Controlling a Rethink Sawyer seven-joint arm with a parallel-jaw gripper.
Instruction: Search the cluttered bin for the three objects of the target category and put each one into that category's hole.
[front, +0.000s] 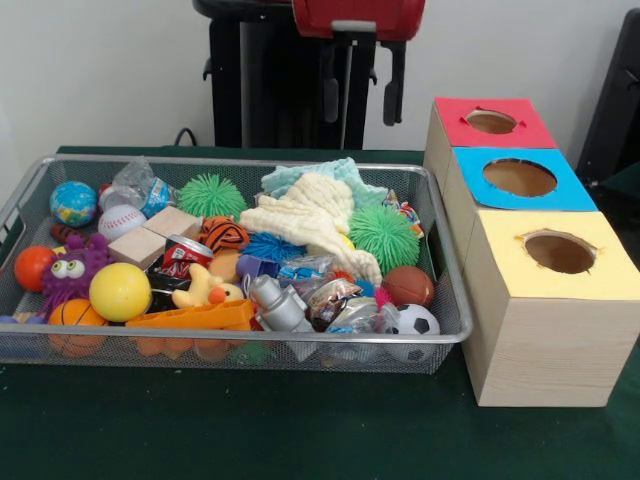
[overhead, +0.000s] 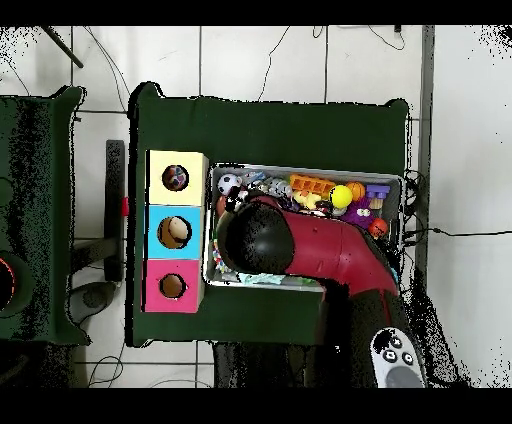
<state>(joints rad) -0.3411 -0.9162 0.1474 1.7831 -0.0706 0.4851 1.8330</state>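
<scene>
The wire-mesh bin (front: 250, 338) is full of toys on the green table; it also shows in the overhead view (overhead: 404, 200). One small patterned soft piece (front: 405, 212) lies at the bin's right side, beside a green spiky ball (front: 384, 236). I can pick out another patterned piece in the yellow-topped box. The yellow-topped box (front: 610, 270) stands right of the bin with its hole (front: 560, 252). In the overhead view that hole (overhead: 176, 178) shows something multi-coloured inside. My gripper (front: 362, 95) hangs open and empty, high above the bin's far edge. In the overhead view the arm (overhead: 300, 245) hides it.
A blue-topped box (front: 575, 185) and a red-topped box (front: 455, 125) stand behind the yellow one. The bin holds a cream cloth (front: 310, 215), a yellow ball (front: 120, 291), a soccer ball (front: 414, 322), a second green spiky ball (front: 211, 195) and an orange toy (front: 195, 317).
</scene>
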